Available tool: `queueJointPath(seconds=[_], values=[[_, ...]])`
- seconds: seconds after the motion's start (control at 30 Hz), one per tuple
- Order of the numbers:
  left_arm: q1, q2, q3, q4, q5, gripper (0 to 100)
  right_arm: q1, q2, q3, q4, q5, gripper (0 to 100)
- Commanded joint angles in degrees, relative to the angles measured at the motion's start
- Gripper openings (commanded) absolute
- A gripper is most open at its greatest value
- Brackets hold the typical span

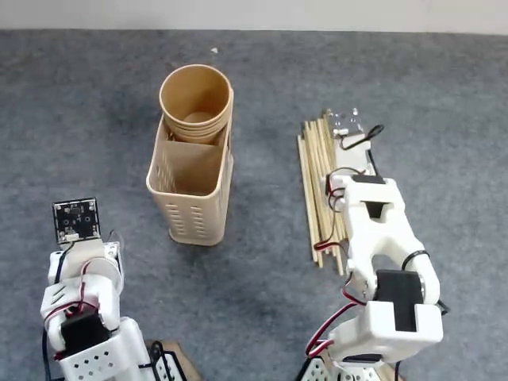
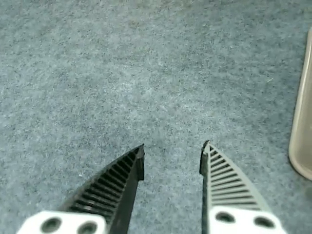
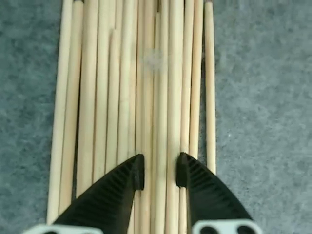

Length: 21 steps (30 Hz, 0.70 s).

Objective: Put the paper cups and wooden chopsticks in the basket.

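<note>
Nothing can be read. The beige slotted plastic basket (image 1: 190, 202), the stacked brown paper cups (image 1: 196, 99) standing in its far compartment, and the bundle of pale wooden chopsticks (image 1: 316, 178) lying beside the basket bear no legible text, label, number or sign.
</note>
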Motion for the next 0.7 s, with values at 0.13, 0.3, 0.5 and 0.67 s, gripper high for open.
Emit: queueJointPath(seconds=[0.13, 0.3, 0.5, 0.67], values=[[0.75, -0.31, -0.22, -0.97, -0.7, 21, -0.31, -0.92, -2.42, -0.48, -3.34, 0.9], [0.75, -0.31, -0.22, -0.97, -0.7, 21, -0.31, -0.92, -2.42, -0.48, -3.25, 0.5], [0.75, -0.31, -0.22, -0.97, -0.7, 21, -0.31, -5.93, -3.91, -0.48, -3.69, 0.4], [0.75, -0.31, -0.13, -0.97, -0.7, 21, 0.13, -23.87, -4.44, -0.4, -9.85, 0.4]])
